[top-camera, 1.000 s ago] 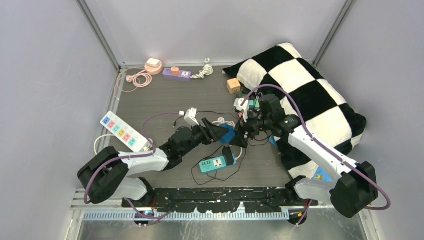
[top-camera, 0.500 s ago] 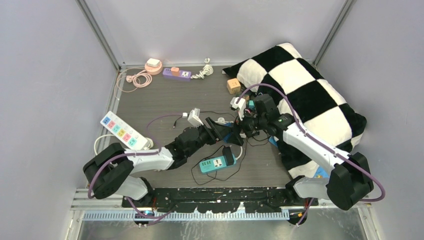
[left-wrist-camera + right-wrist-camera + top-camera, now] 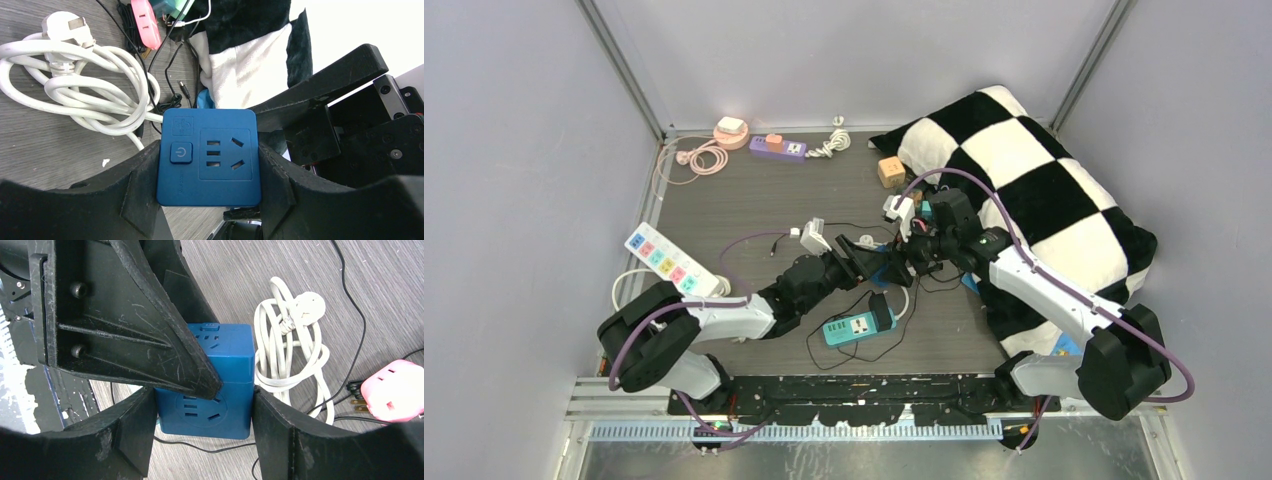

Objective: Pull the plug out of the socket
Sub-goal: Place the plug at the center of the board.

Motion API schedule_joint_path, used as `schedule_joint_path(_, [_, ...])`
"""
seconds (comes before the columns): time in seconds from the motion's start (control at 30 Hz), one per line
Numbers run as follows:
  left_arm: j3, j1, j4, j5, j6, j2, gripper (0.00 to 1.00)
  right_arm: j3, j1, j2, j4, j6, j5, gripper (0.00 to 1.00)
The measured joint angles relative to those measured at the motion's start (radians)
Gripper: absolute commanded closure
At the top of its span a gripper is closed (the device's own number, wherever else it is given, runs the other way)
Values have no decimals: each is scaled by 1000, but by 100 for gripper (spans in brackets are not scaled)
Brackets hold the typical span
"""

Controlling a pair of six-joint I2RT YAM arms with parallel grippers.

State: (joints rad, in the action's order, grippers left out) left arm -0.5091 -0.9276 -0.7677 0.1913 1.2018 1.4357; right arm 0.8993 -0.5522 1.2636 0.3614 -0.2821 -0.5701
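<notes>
Left gripper (image 3: 209,172): it is being held clamped on the blue cube socket (image 3: 210,130), one pad on each side wall, with the power-button face turned to its camera.
Right gripper (image 3: 202,415): it is being set across the same cube from the opposite side, with pads lying against two walls. How hard it is being squeezed cannot be told.
Socket position: it is being held mid-table between the two arms, beside the coiled white cable (image 3: 75,95). It is being held clear of the table.
Plug: none is being shown in the faces in view. The loose white plug (image 3: 67,27) is lying on the table (image 3: 724,190), uninserted, so any seated plug is judged to be on a hidden face.
Step in hand: a two-handed hold is judged to be in the making.
Doing it well: the cube is best handed over, with the left gripper letting go only once the cube is held firmly by the right.
Risk: the space is being crowded by the left finger (image 3: 130,330), so the fingers could collide or a pad could slip.
</notes>
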Motion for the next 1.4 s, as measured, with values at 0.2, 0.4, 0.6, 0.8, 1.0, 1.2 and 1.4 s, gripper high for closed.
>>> schedule_joint_path(0.2, [5, 0, -6, 0, 0, 0, 33, 0, 0, 0, 2, -2, -1, 89])
schedule_joint_path(0.4, [31, 0, -39, 3, -10, -19, 13, 0, 3, 0, 22, -2, -8, 96])
schedule_joint_path(0.6, [79, 0, -61, 21, -51, -84, 9, 0, 29, 0, 45, -10, -37, 99])
schedule_joint_path(0.8, [139, 0, -62, 37, -156, -175, 5, 9, 73, 0, 85, -33, -73, 99])
schedule_joint_path(1.0, [247, 0, -19, 28, -386, -395, 0, 25, 164, -2, 89, -35, -72, 99])
schedule_joint_path(1.2, [272, 3, 119, 2, -533, -572, 0, 22, 260, -3, 28, 47, 47, 99])
schedule_joint_path(1.4, [309, 4, 182, -24, -592, -634, 0, -1, 316, 29, -88, 169, 271, 93])
